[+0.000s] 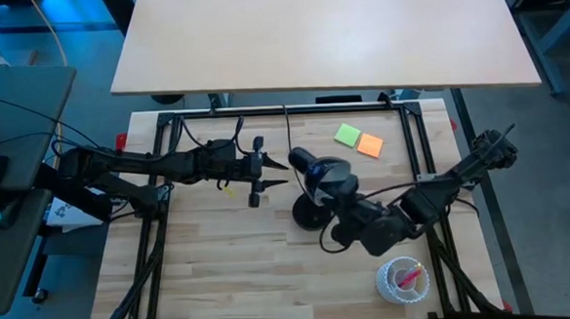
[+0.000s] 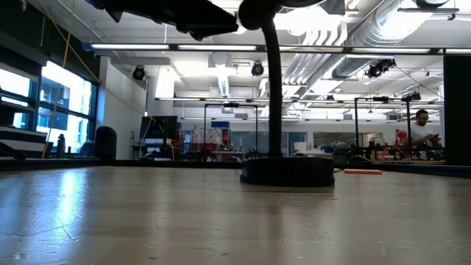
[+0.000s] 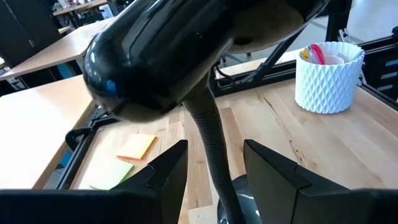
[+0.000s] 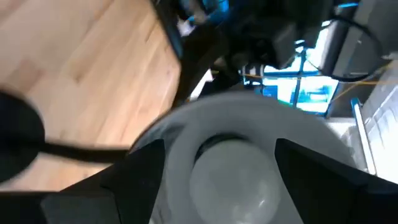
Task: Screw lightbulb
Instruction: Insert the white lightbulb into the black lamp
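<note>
The black desk lamp stands on its round base (image 1: 309, 214), with its head (image 1: 317, 168) over the middle of the table. The white frosted lightbulb (image 4: 233, 171) sits inside the head's pale reflector (image 4: 180, 134). My right gripper (image 4: 221, 148) comes from the table's right and points nearly level into the head (image 1: 341, 205). It is open, with one finger on each side of the bulb's globe. My left gripper (image 1: 281, 174) is open and empty, just left of the lamp head. In the left wrist view the lamp's neck (image 3: 211, 149) shows beyond the gap between its fingers (image 3: 216, 148). My right gripper has the bulb's globe (image 4: 267, 171) between its two fingers, coming from the right and pointing nearly level into the lamp head. A strip of reflector shows between one finger (image 4: 140, 171) and the globe. I cannot tell whether the other finger (image 4: 311, 174) touches the globe.
A white ribbed cup (image 1: 404, 278) with pink contents stands near the front right and also shows in the left wrist view (image 3: 329, 74). A green note (image 1: 347, 134) and an orange note (image 1: 369, 145) lie at the back. In the low view a person (image 2: 421, 129) is far behind the table.
</note>
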Action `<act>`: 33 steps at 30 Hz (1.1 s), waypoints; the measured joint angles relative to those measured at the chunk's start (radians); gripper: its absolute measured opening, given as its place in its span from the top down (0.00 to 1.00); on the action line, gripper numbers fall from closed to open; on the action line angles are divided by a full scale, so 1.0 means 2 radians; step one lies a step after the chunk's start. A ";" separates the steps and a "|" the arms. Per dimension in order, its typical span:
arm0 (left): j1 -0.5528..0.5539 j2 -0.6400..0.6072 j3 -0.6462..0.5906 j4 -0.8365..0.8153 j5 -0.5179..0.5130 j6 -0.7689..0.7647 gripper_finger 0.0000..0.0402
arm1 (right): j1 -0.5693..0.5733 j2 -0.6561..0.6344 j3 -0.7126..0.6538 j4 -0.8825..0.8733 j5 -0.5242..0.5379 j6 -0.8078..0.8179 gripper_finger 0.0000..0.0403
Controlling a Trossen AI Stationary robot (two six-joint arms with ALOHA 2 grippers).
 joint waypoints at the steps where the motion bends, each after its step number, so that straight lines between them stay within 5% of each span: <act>1: 0.000 0.000 0.000 0.001 0.000 0.000 0.62 | -0.002 0.000 0.000 -0.016 0.000 -0.002 0.25; 7: -0.002 0.000 0.000 0.012 0.000 -0.004 0.62 | -0.016 0.000 0.000 -0.047 0.050 -0.001 0.25; 14: -0.002 0.000 0.000 0.032 0.025 0.025 0.62 | -0.042 0.000 0.000 -0.036 0.044 0.026 0.25; 23: -0.004 0.000 0.000 0.051 0.031 0.027 0.62 | -0.072 0.001 0.000 -0.011 0.016 0.283 0.25; 30: -0.016 0.000 0.000 0.050 0.031 0.027 0.62 | -0.074 -0.003 0.000 -0.001 0.017 0.579 0.25; 33: -0.019 0.000 0.000 0.049 0.029 0.027 0.62 | -0.068 -0.005 0.000 -0.002 0.019 0.632 0.25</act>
